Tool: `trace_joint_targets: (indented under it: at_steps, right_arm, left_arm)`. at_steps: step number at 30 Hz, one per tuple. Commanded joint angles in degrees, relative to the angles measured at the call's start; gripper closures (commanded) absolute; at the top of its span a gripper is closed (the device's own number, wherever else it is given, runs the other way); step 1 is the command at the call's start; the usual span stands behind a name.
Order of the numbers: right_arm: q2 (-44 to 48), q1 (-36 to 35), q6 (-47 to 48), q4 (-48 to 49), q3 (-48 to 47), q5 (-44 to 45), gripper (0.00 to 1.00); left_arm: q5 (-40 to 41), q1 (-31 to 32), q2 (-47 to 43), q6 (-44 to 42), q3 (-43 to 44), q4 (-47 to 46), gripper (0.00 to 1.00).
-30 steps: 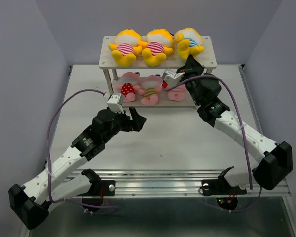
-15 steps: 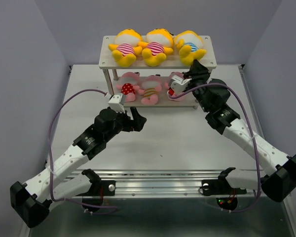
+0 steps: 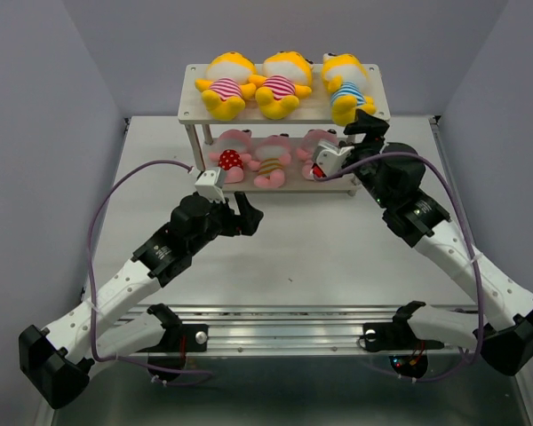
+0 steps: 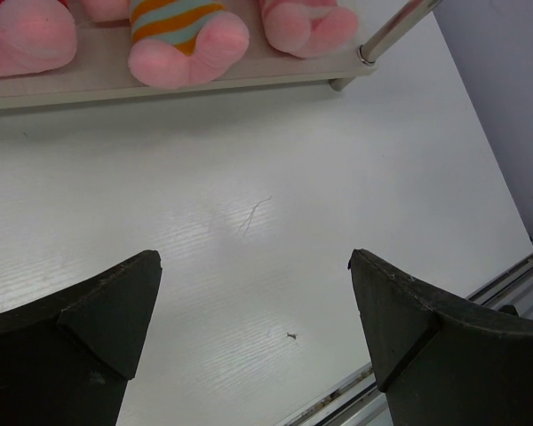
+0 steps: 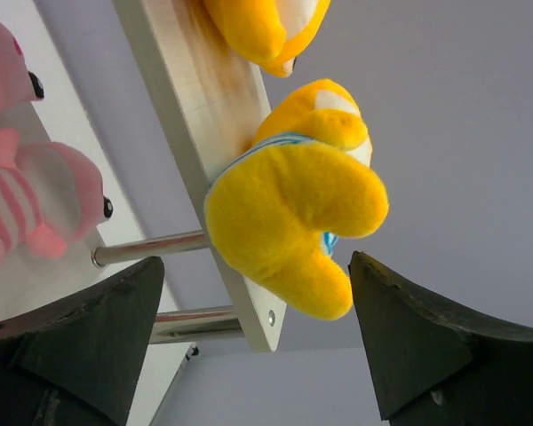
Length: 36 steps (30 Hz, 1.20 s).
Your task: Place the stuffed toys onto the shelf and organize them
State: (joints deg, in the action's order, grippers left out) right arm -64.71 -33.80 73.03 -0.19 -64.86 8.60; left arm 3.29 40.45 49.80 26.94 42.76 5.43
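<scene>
The left gripper (image 4: pixel 253 262) hangs over the table (image 4: pixel 204 195), its fingers (image 4: pixel 89 311) spread wide and holding nothing. Past the fingertips is the lower board of the shelf (image 4: pixel 115 84), where three pink toys (image 4: pixel 182 31) lie side by side.

The right gripper (image 5: pixel 256 264) is at the shelf's right end, fingers wide apart and empty. Just beyond and between its fingertips, a yellow toy (image 5: pixel 293 213) in a blue-striped shirt lies on the top board, one foot over the edge. Farther along that board lie two more yellow toys (image 3: pixel 280 84) in pink stripes.
</scene>
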Motion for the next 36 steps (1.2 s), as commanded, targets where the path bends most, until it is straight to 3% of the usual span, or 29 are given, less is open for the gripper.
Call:
trace_joint_targets:
  at_steps: [1, 2, 14, 17, 20, 22, 29, 33, 36]
  right_arm:
    - [2.92, 0.23, -5.35, -3.68, -5.36, -3.50, 0.05]
    - [3.01, 0.23, -5.97, -3.68, -5.63, -3.50, 0.00]
    - [3.10, 0.23, -21.43, -5.35, -13.36, -10.17, 0.00]
    - [2.75, 0.23, -29.33, -2.73, -15.55, -9.66, 0.00]
    - [1.26, 0.23, -38.99, 2.37, -18.09, -1.25, 0.00]
    - [-1.89, 0.23, -46.74, 2.82, -21.17, 12.18, 0.00]
    - [-7.71, 0.23, -49.65, 2.82, -26.02, 38.30, 0.00]
    - [-5.45, 0.23, -54.37, 2.91, -20.69, 54.46, 0.00]
    - [1.06, 0.23, -63.22, 1.95, -13.39, 58.54, 0.00]
  left_arm:
    - [0.58, 0.33, -0.14, 0.04, 0.92, -1.39, 0.01]
    - [0.58, 0.33, -0.14, 0.04, 1.01, -1.48, 0.01]
    - [0.14, 0.33, -0.32, -0.04, 2.15, -1.30, 0.01]
    - [0.31, 0.33, -0.58, 0.13, 2.32, -1.21, 0.01]
    - [0.66, 0.33, -1.20, 0.57, 2.59, -0.95, 0.01]
    - [0.75, 0.33, -1.64, 0.66, 2.59, -0.86, 0.01]
    - [2.33, 0.33, -3.48, 1.53, 2.24, 0.37, 0.01]
    - [7.50, 0.33, -4.62, 4.77, 2.76, 2.38, 0.01]
    - [11.02, 0.25, -4.89, 6.72, 3.47, 5.63, 0.01]
